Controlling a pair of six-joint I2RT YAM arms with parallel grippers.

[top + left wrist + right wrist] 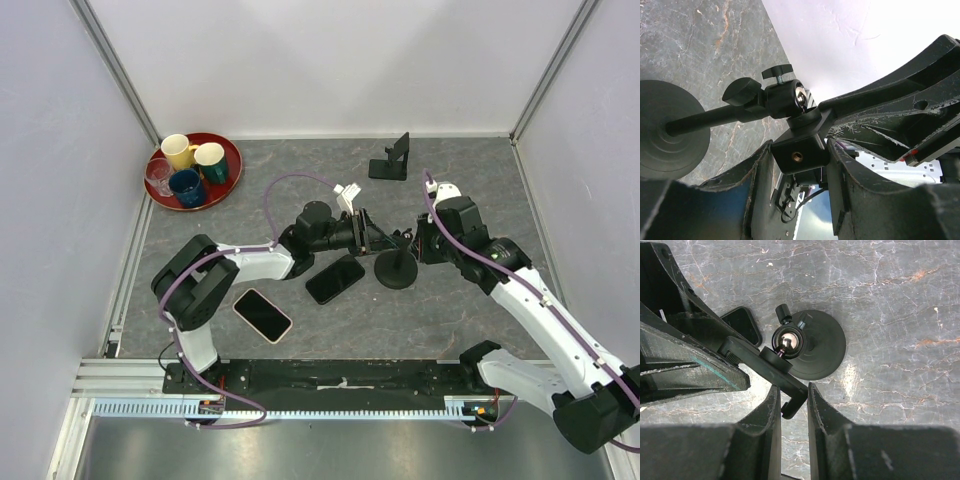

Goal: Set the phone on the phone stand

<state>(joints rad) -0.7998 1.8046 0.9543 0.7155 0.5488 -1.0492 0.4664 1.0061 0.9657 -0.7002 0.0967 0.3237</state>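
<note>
The phone stand (390,160), small and black with an angled back plate, stands alone at the back of the table. A black phone (335,278) and a light-rimmed phone (262,315) lie flat near the left arm. Between the arms stands a second holder with a round base (397,273), a pole, a ball joint (789,341) and a clamp. My left gripper (800,165) is shut on the clamp's block (797,150). My right gripper (794,400) is shut on the clamp's hooked end (796,407). Neither gripper touches a phone.
A red tray (238,165) with several cups sits at the back left. White walls close in the table on three sides, and a metal rail (130,375) runs along the near edge. The black phone's corner (742,322) lies just beside the round base (827,352).
</note>
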